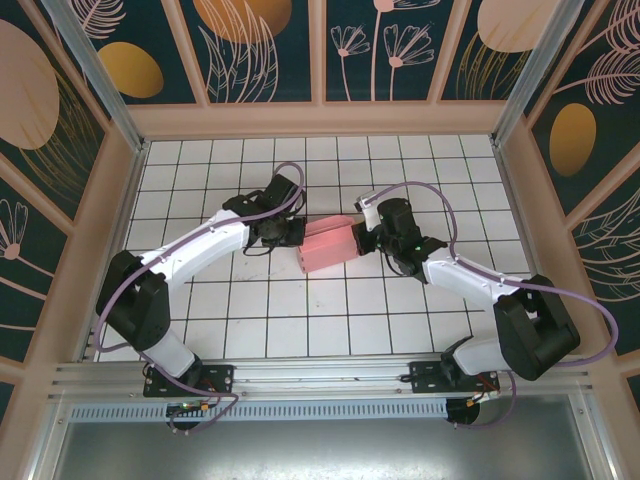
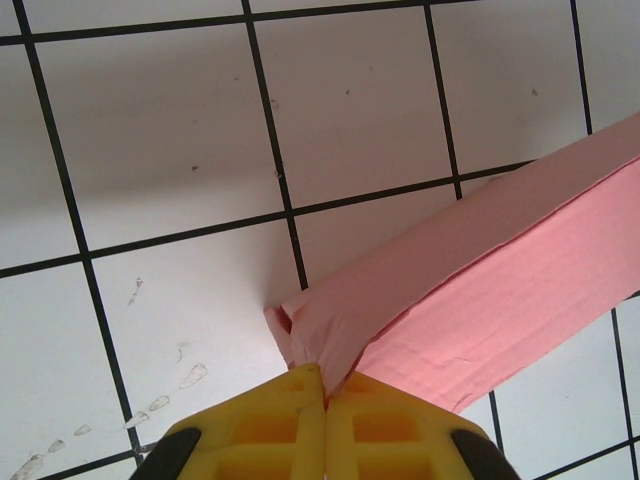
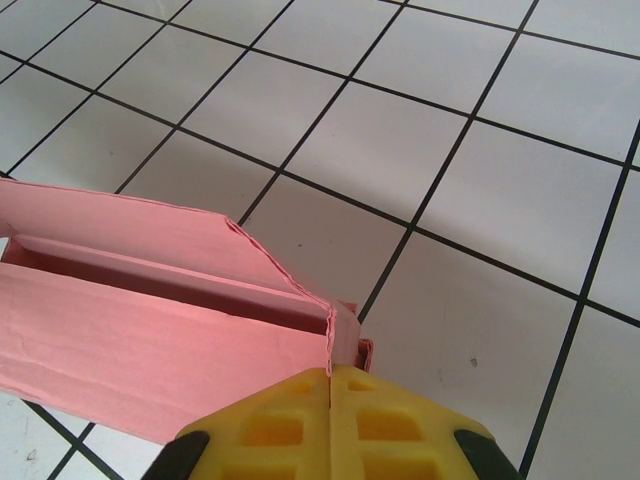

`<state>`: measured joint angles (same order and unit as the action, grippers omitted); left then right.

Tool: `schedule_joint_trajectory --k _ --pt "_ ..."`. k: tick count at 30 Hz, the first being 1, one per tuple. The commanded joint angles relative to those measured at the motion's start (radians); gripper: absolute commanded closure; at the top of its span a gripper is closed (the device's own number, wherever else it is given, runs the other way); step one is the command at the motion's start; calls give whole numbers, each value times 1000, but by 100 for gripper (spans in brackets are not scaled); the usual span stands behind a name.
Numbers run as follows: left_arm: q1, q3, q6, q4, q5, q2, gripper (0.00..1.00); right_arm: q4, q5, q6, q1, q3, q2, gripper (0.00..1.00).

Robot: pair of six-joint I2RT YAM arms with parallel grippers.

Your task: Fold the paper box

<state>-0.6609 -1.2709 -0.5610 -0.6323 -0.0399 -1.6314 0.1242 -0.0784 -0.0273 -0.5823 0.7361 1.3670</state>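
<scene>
The pink paper box (image 1: 327,246) hangs between both arms over the middle of the white tiled floor, partly folded into a long shallow shape. My left gripper (image 1: 292,232) is shut on its left end; in the left wrist view the yellow fingertips (image 2: 326,392) pinch a pink corner of the paper box (image 2: 480,300). At the right end my right gripper (image 1: 366,238) is shut too. The right wrist view has its fingertips (image 3: 330,374) clamped on an end flap of the paper box (image 3: 150,340), whose open trough runs away to the left.
The white tiled floor (image 1: 330,310) is ringed by beige walls (image 1: 320,118) with dark floral panels. An aluminium rail (image 1: 300,378) carrying both arm bases runs along the near edge. Purple cables loop over each arm.
</scene>
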Motion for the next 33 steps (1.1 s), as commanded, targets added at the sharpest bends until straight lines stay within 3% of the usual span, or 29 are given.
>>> schedule_joint_trajectory --k 1,8,19,33 --pt "-3 -27 -37 -18 -19 -28 95 15 -15 -11 -11 -2 6 100" --pt "10 -45 -62 -11 -17 -29 99 35 -2 -20 -11 -25 -4 100" --pt "42 -77 -94 -7 -126 -25 98 47 6 -11 -8 -36 -25 100" --pt "50 -67 -146 2 -106 -61 97 57 2 4 -7 -42 -26 100"
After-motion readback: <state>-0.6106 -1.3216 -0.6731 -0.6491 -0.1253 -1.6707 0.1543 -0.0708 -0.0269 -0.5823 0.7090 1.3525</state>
